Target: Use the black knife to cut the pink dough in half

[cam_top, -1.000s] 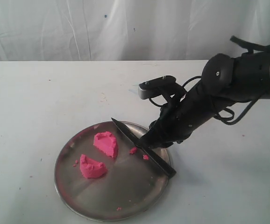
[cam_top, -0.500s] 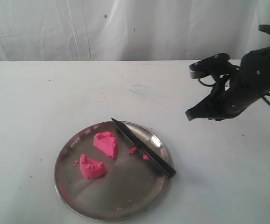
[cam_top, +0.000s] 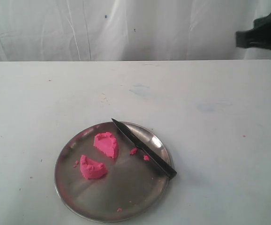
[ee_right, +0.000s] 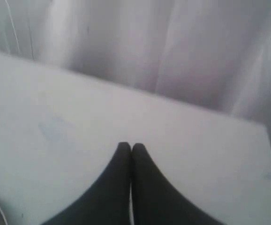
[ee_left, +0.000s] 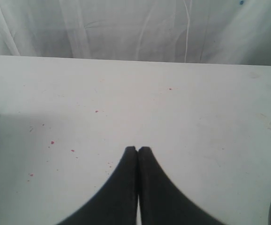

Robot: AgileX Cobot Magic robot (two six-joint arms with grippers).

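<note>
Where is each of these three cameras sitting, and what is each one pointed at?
Exterior view: off the arms, above the table, looking down at a plate holding two dough chunks and the knife; a dark bit of arm shows at the top right corner.
Left wrist view: on the left arm, looking along the left gripper, jaws together, across speckled table to the curtain.
Right wrist view: on the right arm, over the right gripper, jaws together, toward the curtain.
Shared: both wrist views show table and curtain.
</note>
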